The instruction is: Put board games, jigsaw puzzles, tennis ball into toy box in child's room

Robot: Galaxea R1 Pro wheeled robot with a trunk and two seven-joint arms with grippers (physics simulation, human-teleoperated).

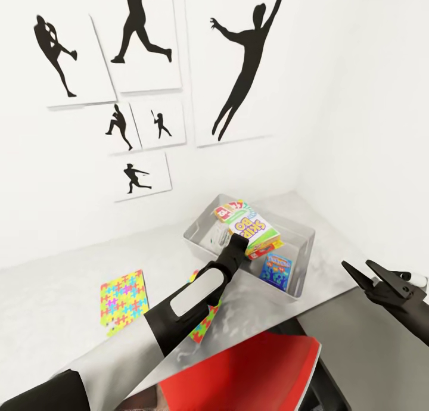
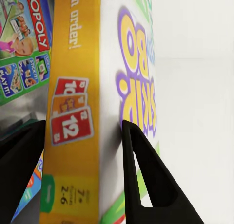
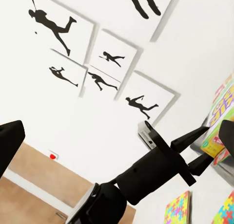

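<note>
The pale grey toy box point(image 1: 302, 239) stands on the table point(image 1: 47, 304) by the wall corner. Inside it lie a green-and-white Monopoly board game point(image 1: 226, 211) and a small blue one point(image 1: 277, 270). My left gripper point(image 1: 239, 240) is shut on a yellow-and-white Skip-Bo board game point(image 1: 255, 225), held tilted over the toy box. In the left wrist view that game point(image 2: 92, 112) sits between both fingers point(image 2: 146, 175), with the Monopoly game point(image 2: 24, 39) behind. One jigsaw puzzle point(image 1: 123, 301) lies flat on the table; another point(image 1: 205, 326) is partly hidden under my left arm. My right gripper point(image 1: 356, 264) hangs open and empty beyond the table's right end. The tennis ball is out of view.
Black baseball-player silhouette pictures point(image 1: 143, 36) hang on the white wall behind the table. A red object point(image 1: 250, 375) lies below the table's front edge. White walls close the corner behind and right of the toy box. The right wrist view looks across at my left arm point(image 3: 146, 180).
</note>
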